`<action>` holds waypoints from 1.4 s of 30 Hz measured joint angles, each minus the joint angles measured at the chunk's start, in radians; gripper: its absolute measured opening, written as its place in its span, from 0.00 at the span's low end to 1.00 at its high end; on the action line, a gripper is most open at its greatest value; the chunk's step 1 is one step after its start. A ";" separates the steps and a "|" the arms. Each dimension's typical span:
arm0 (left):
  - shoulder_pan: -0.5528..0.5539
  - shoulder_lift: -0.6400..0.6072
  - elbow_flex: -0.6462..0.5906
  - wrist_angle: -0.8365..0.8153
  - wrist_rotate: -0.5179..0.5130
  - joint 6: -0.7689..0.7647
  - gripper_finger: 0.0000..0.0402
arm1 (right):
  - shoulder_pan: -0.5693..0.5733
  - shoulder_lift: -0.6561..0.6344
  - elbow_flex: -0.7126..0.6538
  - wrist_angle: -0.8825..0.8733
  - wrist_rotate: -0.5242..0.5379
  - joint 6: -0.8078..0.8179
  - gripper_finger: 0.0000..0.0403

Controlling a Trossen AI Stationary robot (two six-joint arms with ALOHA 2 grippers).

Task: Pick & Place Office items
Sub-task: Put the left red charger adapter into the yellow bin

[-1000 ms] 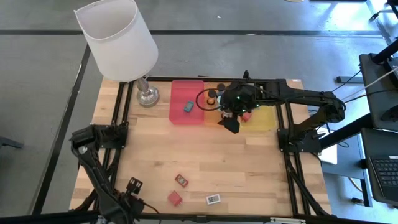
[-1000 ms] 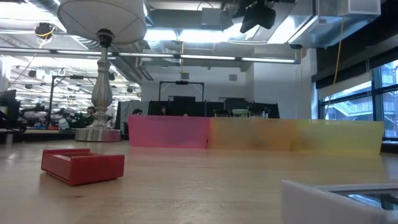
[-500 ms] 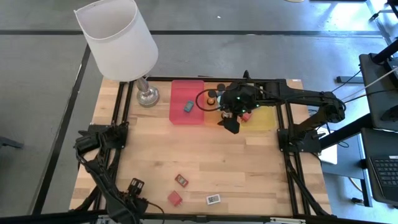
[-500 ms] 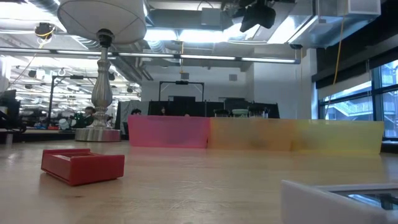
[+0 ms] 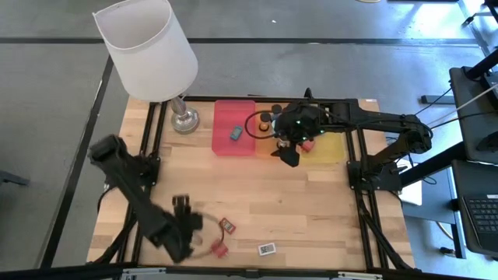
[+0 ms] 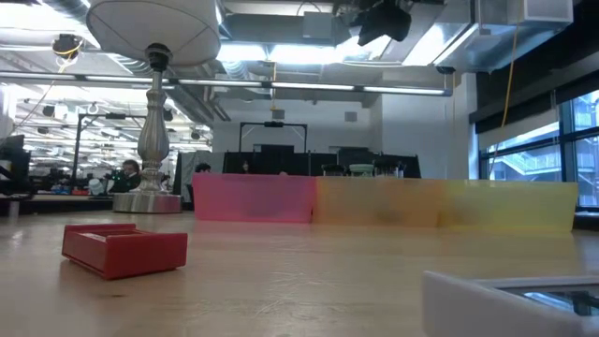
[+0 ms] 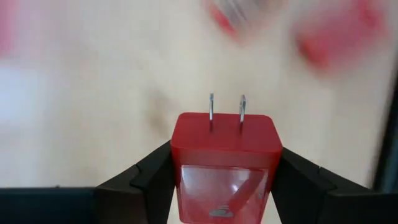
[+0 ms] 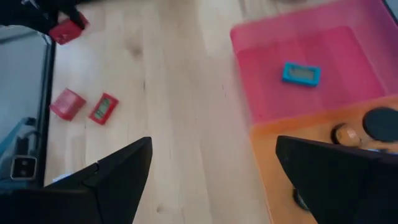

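Table (image 5: 311, 210), read as a clock face from above with 6 at the near edge. Item, 6 o'clock, nearest the edge: white flat block (image 5: 267, 249), lying flat. Item, just toward 7 o'clock: plain red block (image 5: 219, 248), on the wood. Item, just beyond it: second red block (image 5: 226, 225) with a greenish face, lying apart from the first. Left gripper (image 5: 185, 222), about 7 o'clock beside these two blocks, blurred from above; the left wrist view shows its fingers (image 7: 146, 180) closed on both sides of a red plug block (image 7: 225, 149), two metal prongs pointing away from the wrist, held clear of the wood. Right gripper (image 5: 289, 155), between centre and 1 o'clock, over the near edge of the orange tray (image 5: 263, 146); fingers (image 8: 115, 174) spread wide, nothing between them. Red tray (image 5: 222, 144), 12 o'clock: one teal block (image 5: 235, 133) lying flat inside. Orange tray, touching it on the 1 o'clock side: black cylinders (image 5: 265, 120), partly hidden by the right arm. Yellow tray (image 5: 331, 149), next along toward 2 o'clock: contents hidden by the arm. Lamp (image 5: 148, 47), 11 o'clock, white shade, metal base on the wood beside the red tray.
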 joint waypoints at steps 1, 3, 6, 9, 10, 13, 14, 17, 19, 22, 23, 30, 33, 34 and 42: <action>0.024 -0.042 0.000 -0.011 -0.076 -0.029 0.51 | 0.000 0.000 0.000 0.014 -0.002 -0.001 0.86; 0.072 -0.131 0.000 -0.022 -0.226 -0.086 0.51 | 0.000 0.000 0.000 0.054 -0.016 -0.008 0.86; 0.132 -0.249 0.000 -0.017 -0.483 -0.201 0.51 | 0.008 0.000 0.000 0.116 -0.083 -0.063 0.86; 0.175 -0.339 0.000 0.005 -0.741 -0.311 0.51 | 0.031 0.000 0.000 0.194 -0.128 -0.137 0.86; 0.186 -0.362 0.000 0.023 -0.827 -0.343 0.51 | 0.041 0.000 0.000 0.227 -0.131 -0.159 0.86; 0.216 -0.413 0.000 0.120 -1.036 -0.375 0.51 | 0.070 0.000 0.000 0.354 -0.085 -0.227 0.86; 0.226 -0.424 0.000 0.166 -1.076 -0.365 0.51 | 0.079 0.000 0.000 0.400 -0.051 -0.256 0.86; 0.254 -0.437 0.000 0.330 -1.152 -0.287 0.51 | 0.105 0.000 0.000 0.546 0.085 -0.354 0.86; 0.265 -0.434 0.000 0.465 -1.188 -0.206 0.51 | 0.117 0.000 0.000 0.645 0.180 -0.413 0.86; 0.285 -0.420 0.000 0.675 -1.218 -0.084 0.51 | 0.128 0.000 0.000 0.742 0.275 -0.506 0.86; 0.293 -0.415 0.000 0.740 -1.222 -0.048 0.51 | 0.129 0.000 0.000 0.763 0.290 -0.535 0.86; 0.362 -0.385 0.000 1.098 -1.249 0.146 0.51 | 0.130 0.000 0.000 0.851 0.184 -0.614 0.86; 0.401 -0.375 0.000 1.202 -1.208 0.195 0.51 | 0.130 0.000 0.000 0.876 0.150 -0.611 0.86; 0.415 -0.371 0.000 1.232 -1.180 0.208 0.51 | 0.130 0.000 0.000 0.884 0.149 -0.601 0.86; 0.528 -0.331 0.000 1.534 -0.883 0.419 0.51 | 0.130 0.000 0.000 0.896 0.185 -0.487 0.86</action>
